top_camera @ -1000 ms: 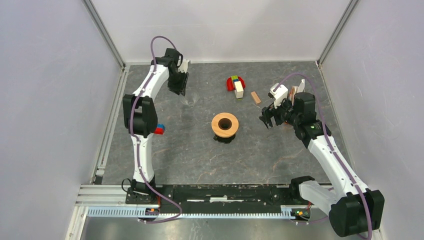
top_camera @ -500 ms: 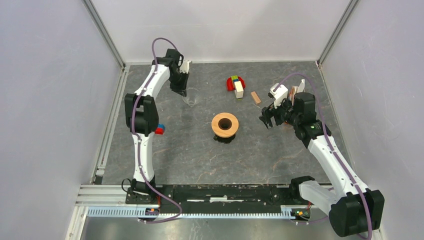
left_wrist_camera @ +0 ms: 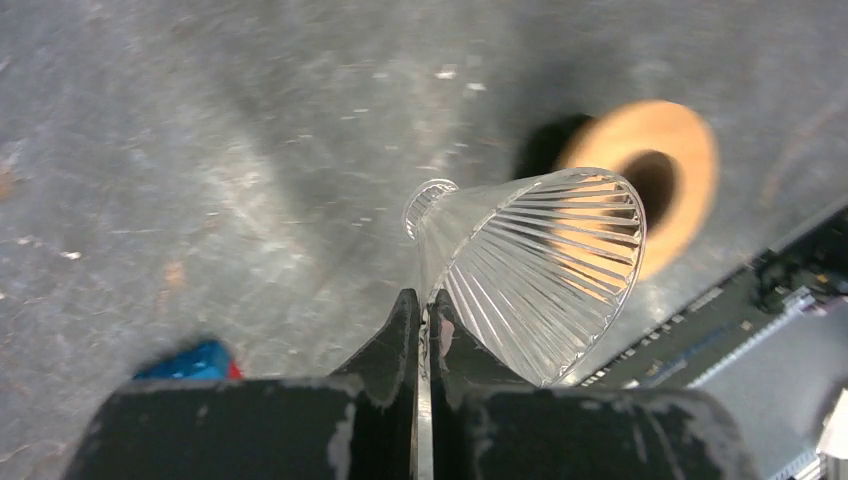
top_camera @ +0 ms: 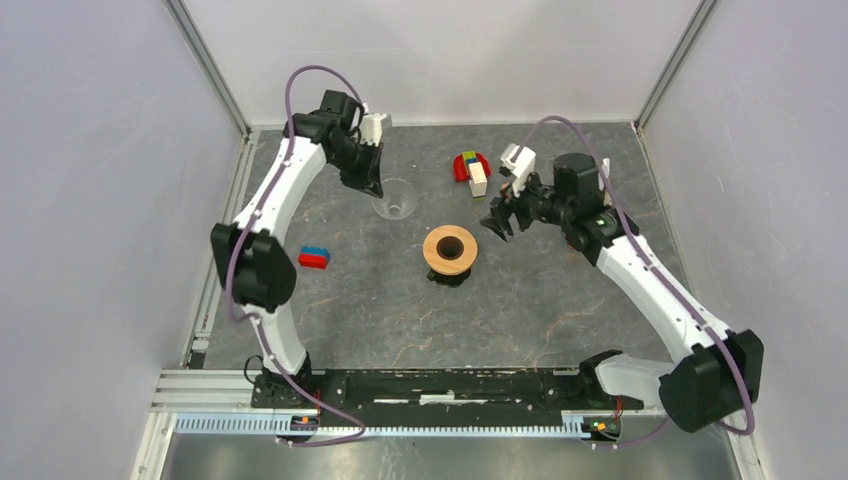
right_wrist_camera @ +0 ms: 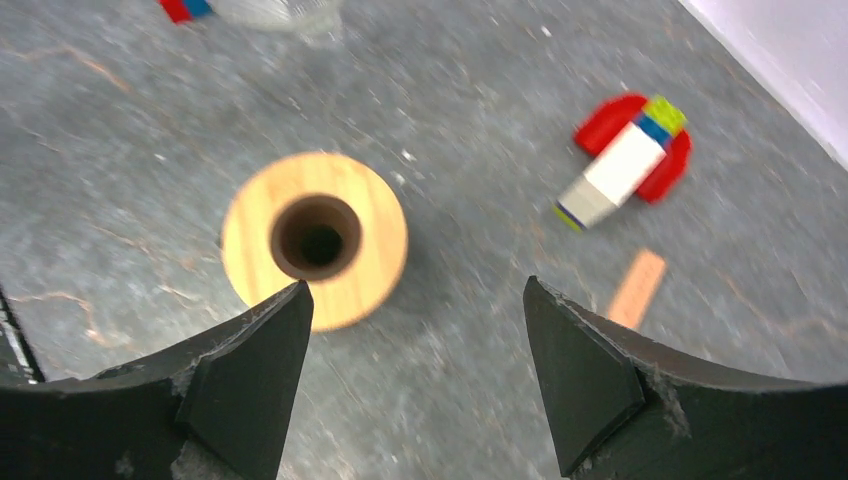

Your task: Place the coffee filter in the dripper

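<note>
The left gripper (left_wrist_camera: 422,310) has its two black fingers pressed together on the rim of the clear ribbed glass funnel (left_wrist_camera: 535,265). This is the coffee filter, and it is apart from the dripper. The funnel sticks out ahead of the fingertips, tilted, with its narrow neck pointing away from the gripper and its wide mouth turned back toward the wrist camera. Out past the funnel, further from this gripper, sits the tan wooden collar ring (top_camera: 449,250) on its black base (top_camera: 452,278). The ring's centre hole is open and nothing touches it. A blue-and-red brick (top_camera: 314,258) lies on the table (top_camera: 380,320) behind and to one side of the left fingers, well apart from them.

The right gripper (right_wrist_camera: 415,288) hangs over the table with its fingers spread wide and nothing between them. From its wrist camera the ring lies just ahead of the left-hand finger, not between the two. A red toy block cluster (right_wrist_camera: 630,150) with a white bar across it lies ahead of the other finger. A small tan strip (right_wrist_camera: 637,285) lies nearer, just beyond that fingertip.

A thin white sliver (top_camera: 604,167) pokes out behind the right arm's black joint. I cannot tell what that is.
</note>
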Motion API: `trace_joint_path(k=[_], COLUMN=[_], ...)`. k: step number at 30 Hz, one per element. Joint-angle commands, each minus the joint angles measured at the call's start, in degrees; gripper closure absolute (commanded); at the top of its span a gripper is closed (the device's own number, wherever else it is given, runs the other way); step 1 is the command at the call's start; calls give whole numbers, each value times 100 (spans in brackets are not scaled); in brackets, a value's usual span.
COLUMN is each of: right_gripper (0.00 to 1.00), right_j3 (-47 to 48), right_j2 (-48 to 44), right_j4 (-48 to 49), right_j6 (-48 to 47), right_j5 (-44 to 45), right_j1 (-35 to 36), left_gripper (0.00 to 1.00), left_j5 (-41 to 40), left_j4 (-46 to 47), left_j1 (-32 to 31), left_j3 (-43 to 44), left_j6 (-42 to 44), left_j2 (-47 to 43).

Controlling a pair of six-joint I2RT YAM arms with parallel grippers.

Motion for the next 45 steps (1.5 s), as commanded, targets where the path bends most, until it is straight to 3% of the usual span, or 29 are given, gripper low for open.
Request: trace_joint_path(k=[1, 8, 15, 26, 38, 45], right_gripper=[17, 17, 22, 42, 47, 58], right_j3=[729, 924, 848, 617, 106, 49], right_j2=[470, 726, 664, 827, 865, 929], right_j4=[228, 782, 481, 105, 405, 565], right_j6=[464, 1471, 1527, 1637, 1916, 2158], right_j5=[-298, -1408, -602, 417, 56, -38], right_j1=[436, 503, 503, 500, 501, 496], left_gripper=[98, 98, 98, 98, 98, 98], left_j5=[627, 338, 186, -60, -74, -66], left_j4=[230, 640, 699, 791, 932, 974], left_j1=[-624, -1443, -1848, -2069, -2103, -2103], left_j3=[-401, -569, -565, -236, -302, -330], left_j6=[-676, -1188, -1318, -1608, -1702, -1727], left_j2=[-1070, -1254, -944, -498, -534, -536])
